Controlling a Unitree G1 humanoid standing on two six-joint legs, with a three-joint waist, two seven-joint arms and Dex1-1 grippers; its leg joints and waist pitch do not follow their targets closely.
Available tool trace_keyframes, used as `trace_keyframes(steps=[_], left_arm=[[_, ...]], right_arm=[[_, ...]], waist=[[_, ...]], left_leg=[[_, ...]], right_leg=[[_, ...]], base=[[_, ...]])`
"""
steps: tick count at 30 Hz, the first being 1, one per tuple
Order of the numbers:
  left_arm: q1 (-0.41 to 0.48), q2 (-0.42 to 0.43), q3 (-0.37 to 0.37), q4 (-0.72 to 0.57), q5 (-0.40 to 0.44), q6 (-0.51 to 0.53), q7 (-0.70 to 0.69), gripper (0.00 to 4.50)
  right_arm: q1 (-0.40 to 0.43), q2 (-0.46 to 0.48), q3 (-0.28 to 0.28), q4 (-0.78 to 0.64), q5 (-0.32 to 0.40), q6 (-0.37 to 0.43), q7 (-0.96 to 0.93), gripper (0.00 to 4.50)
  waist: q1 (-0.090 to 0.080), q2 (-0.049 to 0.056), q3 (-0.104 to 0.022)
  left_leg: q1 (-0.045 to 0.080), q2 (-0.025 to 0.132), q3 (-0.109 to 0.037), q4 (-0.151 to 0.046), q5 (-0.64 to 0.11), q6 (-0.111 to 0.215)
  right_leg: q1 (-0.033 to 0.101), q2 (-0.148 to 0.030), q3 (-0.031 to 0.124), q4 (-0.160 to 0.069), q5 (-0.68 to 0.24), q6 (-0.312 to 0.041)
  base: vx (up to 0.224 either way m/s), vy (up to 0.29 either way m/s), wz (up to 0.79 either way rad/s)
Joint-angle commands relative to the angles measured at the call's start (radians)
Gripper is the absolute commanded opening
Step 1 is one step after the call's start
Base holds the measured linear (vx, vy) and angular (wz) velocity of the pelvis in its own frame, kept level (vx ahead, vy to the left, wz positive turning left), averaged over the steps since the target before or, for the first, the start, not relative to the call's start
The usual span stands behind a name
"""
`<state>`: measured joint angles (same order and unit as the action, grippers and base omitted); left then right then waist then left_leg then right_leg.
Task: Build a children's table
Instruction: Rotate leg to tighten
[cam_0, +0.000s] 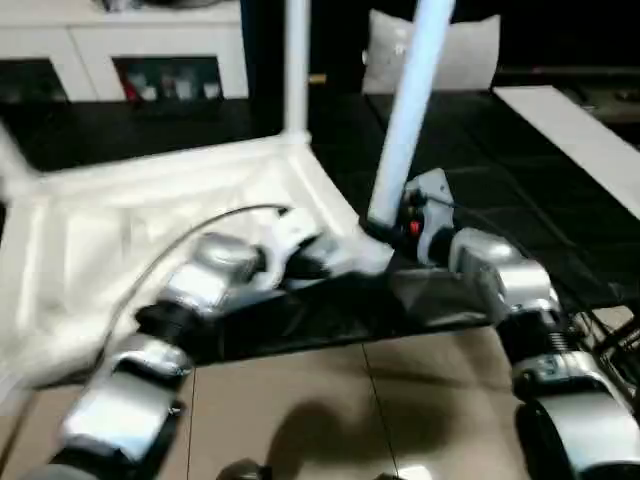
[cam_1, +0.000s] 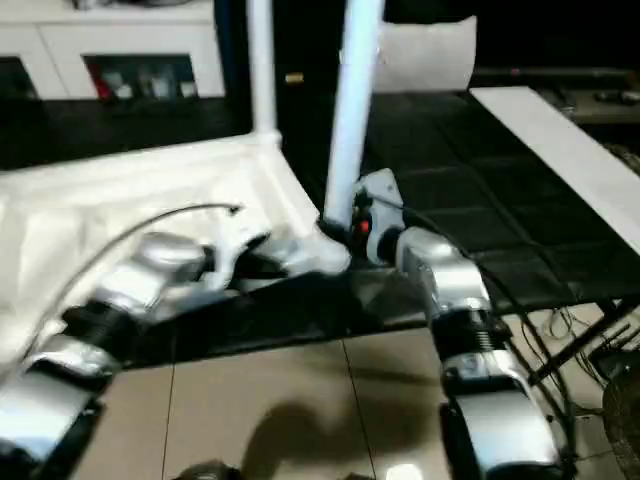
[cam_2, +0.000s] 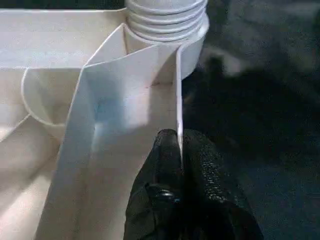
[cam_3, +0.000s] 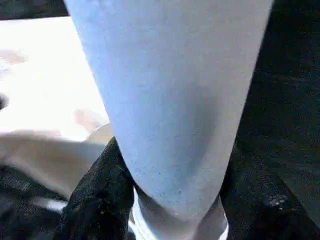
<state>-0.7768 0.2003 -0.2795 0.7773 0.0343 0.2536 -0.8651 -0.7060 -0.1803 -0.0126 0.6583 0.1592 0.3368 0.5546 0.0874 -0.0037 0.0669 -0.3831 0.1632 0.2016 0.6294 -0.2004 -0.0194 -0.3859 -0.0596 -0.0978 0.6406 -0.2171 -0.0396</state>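
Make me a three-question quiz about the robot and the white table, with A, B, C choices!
1. Where is the leg that the right end effector holds?
A. At the table top's near corner
B. Lying on the floor
C. On the cabinet

2. How many legs stand upright on the table top?
A. None
B. Two
C. Five

3. What is the left end effector doing?
A. Hanging open in the air
B. Pinching the table top's edge wall
C. Holding a leg

Answers: 1 A, its base meets the corner socket. 2 B, the held one and another leg at the far corner. 3 B, black fingers clamp the thin wall.
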Motion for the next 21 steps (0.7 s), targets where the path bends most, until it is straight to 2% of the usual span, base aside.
trace_keyframes(steps=[1,3,6,10,11,13,17,21], left_arm=[[-0.035,-0.02,0.008,0.008,0.009,-0.037,0.062,0.0],[-0.038,-0.021,0.008,0.012,0.013,-0.041,0.073,0.0],[-0.051,-0.023,0.011,0.043,0.037,-0.051,0.095,0.0],[-0.04,0.002,-0.003,0.049,0.042,-0.084,0.053,0.0],[-0.026,0.023,-0.017,0.04,0.044,-0.11,0.009,0.0],[-0.021,0.032,-0.022,0.036,0.044,-0.118,-0.009,0.0],[-0.006,0.062,-0.039,0.032,0.053,-0.173,-0.079,0.0],[0.032,0.119,-0.083,0.003,0.059,-0.297,-0.22,0.0]], right_arm=[[-0.011,0.053,0.017,0.017,0.026,-0.018,-0.004,2.55],[-0.009,0.058,0.008,0.017,0.032,-0.02,-0.008,2.71],[0.017,0.051,0.011,-0.012,0.026,-0.06,0.047,3.04],[0.064,-0.019,0.022,-0.045,0.027,-0.107,0.146,3.49],[0.092,-0.071,0.019,-0.067,0.037,-0.134,0.225,3.49],[0.102,-0.091,0.017,-0.075,0.041,-0.143,0.259,3.64],[0.125,-0.161,0.019,-0.085,0.041,-0.167,0.353,4.06],[0.151,-0.249,0.044,-0.108,0.044,-0.182,0.501,4.16]], waist=[[0.005,-0.001,-0.081],[0.01,-0.002,-0.085],[0.015,-0.001,-0.085],[0.023,-0.001,-0.081],[0.027,0.0,-0.082],[0.027,-0.003,-0.081],[0.026,-0.001,-0.078],[0.034,0.0,-0.081]], left_leg=[[0.018,0.086,-0.049,-0.082,-0.085,0.003],[0.012,0.079,-0.046,-0.076,-0.016,0.062],[0.012,0.083,-0.045,-0.074,-0.011,0.095],[0.016,0.09,-0.047,-0.078,-0.049,0.086],[0.019,0.091,-0.047,-0.078,-0.057,0.081],[0.013,0.089,-0.047,-0.078,-0.069,0.086],[0.014,0.088,-0.046,-0.077,-0.082,0.086],[0.015,0.095,-0.047,-0.076,-0.074,0.089]], right_leg=[[0.049,-0.132,0.081,-0.078,-0.041,-0.223],[0.056,-0.129,0.079,-0.067,0.086,-0.24],[0.054,-0.128,0.075,-0.067,0.098,-0.241],[0.055,-0.128,0.074,-0.073,0.04,-0.23],[0.055,-0.128,0.073,-0.075,0.029,-0.226],[0.058,-0.129,0.074,-0.074,0.019,-0.225],[0.056,-0.127,0.073,-0.082,-0.03,-0.225],[0.054,-0.127,0.073,-0.075,-0.008,-0.224]], base=[[0.0,0.0,0.0],[0.0,0.0,0.0],[0.0,0.0,0.0],[0.0,0.0,0.0],[0.0,0.0,0.0],[0.0,0.0,0.0],[0.0,0.0,0.0],[0.0,0.0,0.0]])
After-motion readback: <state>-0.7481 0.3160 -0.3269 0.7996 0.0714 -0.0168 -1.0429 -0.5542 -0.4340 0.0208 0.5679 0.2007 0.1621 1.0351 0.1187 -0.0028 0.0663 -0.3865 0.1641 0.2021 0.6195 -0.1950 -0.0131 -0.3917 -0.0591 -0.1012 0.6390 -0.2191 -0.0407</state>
